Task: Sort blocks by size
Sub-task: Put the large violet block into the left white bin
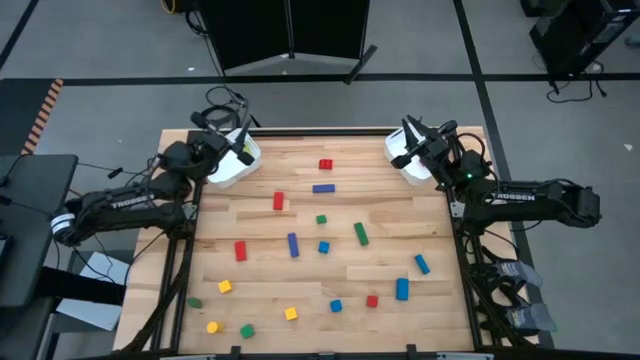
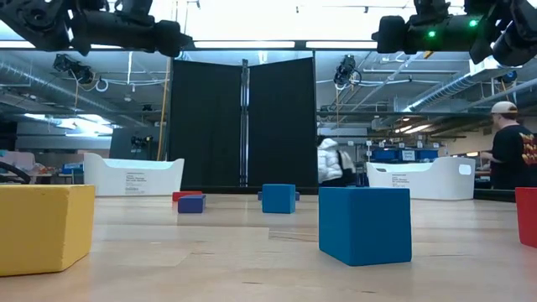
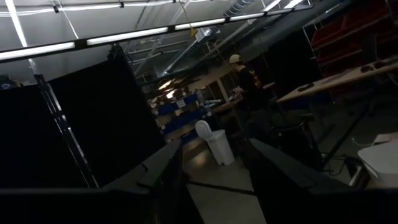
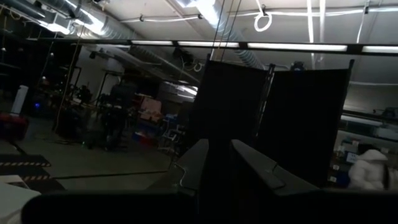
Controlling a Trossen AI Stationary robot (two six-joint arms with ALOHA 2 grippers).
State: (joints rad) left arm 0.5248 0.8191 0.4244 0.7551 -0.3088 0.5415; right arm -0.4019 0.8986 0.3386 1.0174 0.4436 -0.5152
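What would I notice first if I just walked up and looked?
Probably the colourful blocks scattered all over the wooden table. Next, the two dark arms: the left gripper hovers over the white bin at one far corner, the right gripper over the other bin.

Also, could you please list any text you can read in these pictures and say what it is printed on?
"TROSSEN": on the left arm, high view.
"TROSSEN": on the right arm, high view.
Left bin: dark print on its wall, too small to read.
Person's shirt: red and yellow graphic, unreadable.
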